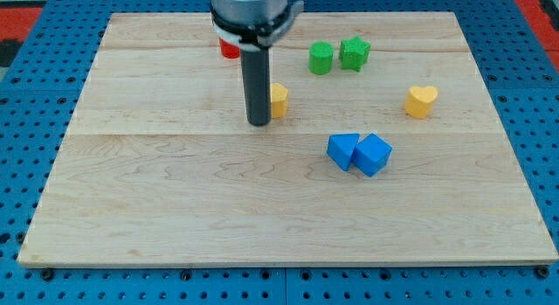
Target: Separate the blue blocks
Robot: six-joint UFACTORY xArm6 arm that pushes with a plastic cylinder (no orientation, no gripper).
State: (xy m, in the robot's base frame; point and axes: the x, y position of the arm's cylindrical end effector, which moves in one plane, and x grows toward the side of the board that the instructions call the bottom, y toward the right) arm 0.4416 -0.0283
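the two blue blocks sit touching each other right of the board's centre — a blue block (342, 150) with a slanted, wedge-like top on the view's left and a blue cube (373, 154) on the view's right, both matte with crisp edges. my tip (258, 121) rests on the board well to their upper left, just beside a yellow block (279, 100) partly hidden behind the rod, its shape unclear. there is no claw to open or close — only the smooth dark rod. a yellow heart (421, 100) lies toward the view's right. near the view's top stand a green cylinder (320, 58) and a green star-like block (355, 52), close together. a red block (229, 49) peeks from behind the arm. the pale wooden board (175, 209) shows fine grain and holds every block; no container is present.
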